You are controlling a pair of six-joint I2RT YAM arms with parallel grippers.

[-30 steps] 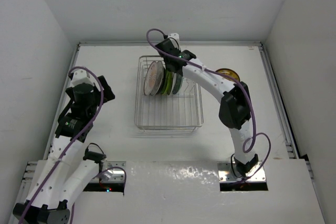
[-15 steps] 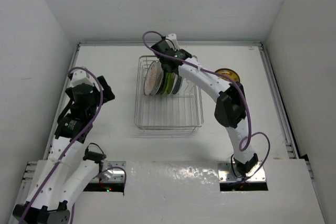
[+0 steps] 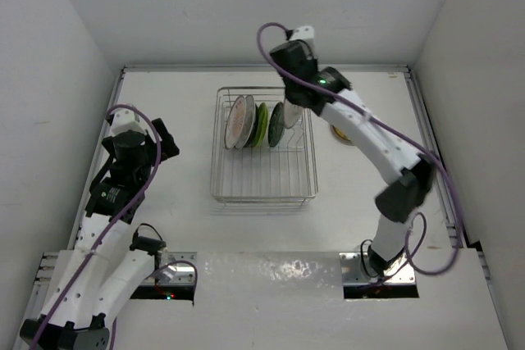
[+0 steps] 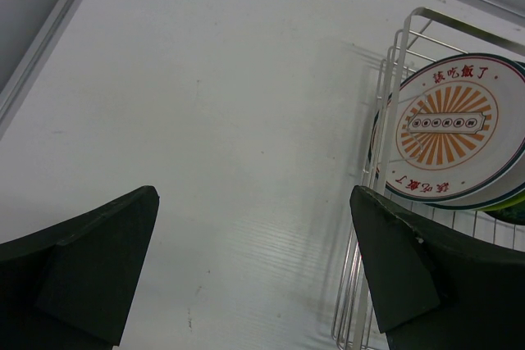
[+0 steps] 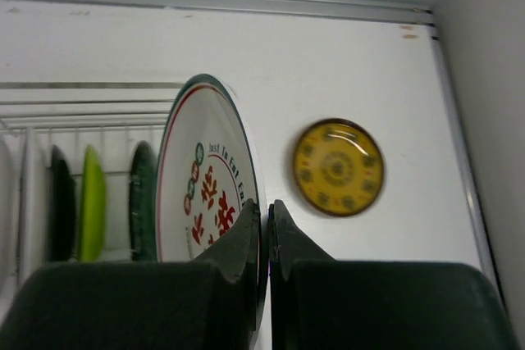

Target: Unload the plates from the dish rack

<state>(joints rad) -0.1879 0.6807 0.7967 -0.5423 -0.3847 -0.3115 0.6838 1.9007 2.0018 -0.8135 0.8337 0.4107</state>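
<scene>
The white table carries everything. On it stands the dish rack, a silver wire basket. It is ahead and to the right of the left fingers, and its row of plates is just to the left of the right fingers.

The left arm is folded at the left side of the table, well apart from the rack. The right arm reaches far forward, and its wrist is above the right part of the rack.

Five plates stand on edge in the rack, side by side. The pale plate, with an orange sunburst and red characters, is the one nearest to the left fingers. Next come another pale plate, a dark plate and the lime green plate, then the dark green plate. All five are to the left of the right fingers.

The white plate, with red marks, is upright beside the dark green one. Its rim is pinched between the right fingers, which are closed tight on it. Whether its lower edge touches the rack I cannot tell.

The yellow-gold plate lies flat on the table outside the rack. It is to the right of the right fingers and apart from them.

The left fingers stand wide apart over bare table.
</scene>
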